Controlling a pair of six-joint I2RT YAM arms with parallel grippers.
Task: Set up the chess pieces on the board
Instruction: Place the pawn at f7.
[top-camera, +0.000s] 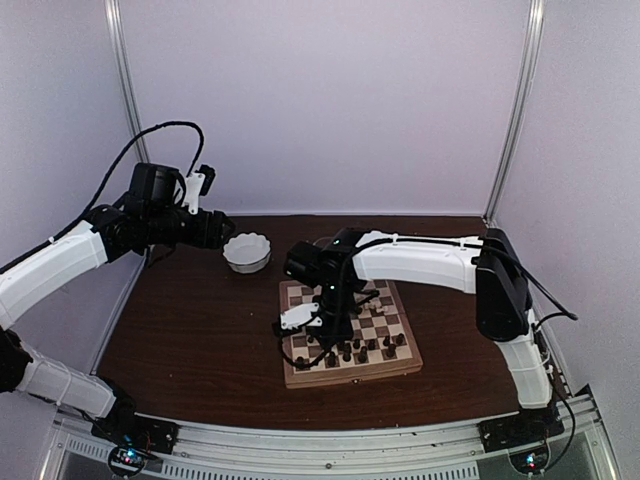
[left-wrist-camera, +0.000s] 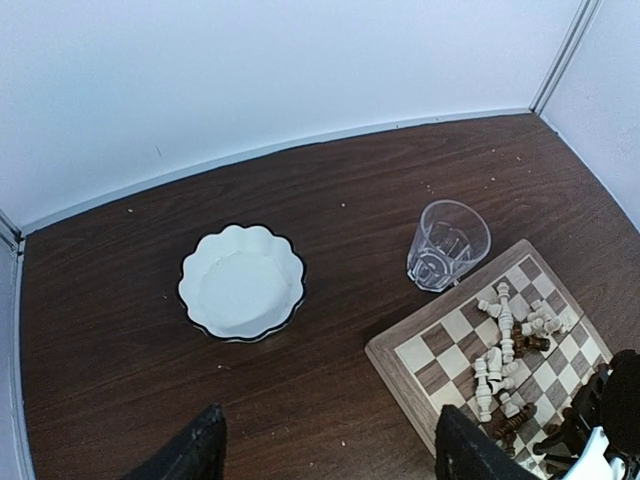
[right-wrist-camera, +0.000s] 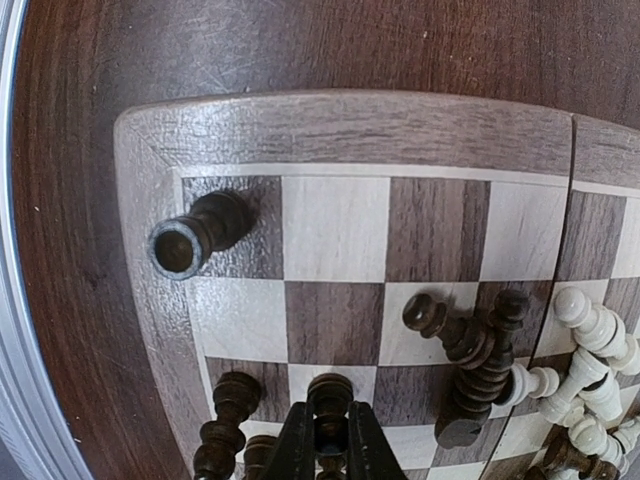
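Chess pieces (left-wrist-camera: 505, 340) lie mostly in a jumble on the board (left-wrist-camera: 388, 355), which sits on the dark table (left-wrist-camera: 120, 380) over on your right side, with a clear glass (left-wrist-camera: 448, 245) standing just beside its far edge. Through the right wrist camera you see the right gripper (right-wrist-camera: 328, 425) with its fingers (right-wrist-camera: 298, 450) clamped on a dark piece (right-wrist-camera: 330, 388), low over the squares near the board's edge; you cannot tell whether that piece touches its square. Just to one side of it another dark figure (right-wrist-camera: 232, 405) stands in the same row. Alone on the corner square is a dark rook (right-wrist-camera: 195, 235). Further in, several toppled dark pieces (right-wrist-camera: 470, 355) lie across each other, touching a heap of cream pieces (right-wrist-camera: 590, 385). Your left gripper (left-wrist-camera: 325, 455) hangs high over the table, away from the board, its fingers spread wide with nothing between them. A white scalloped bowl (left-wrist-camera: 240, 283) sits on the table below it, well apart from the board
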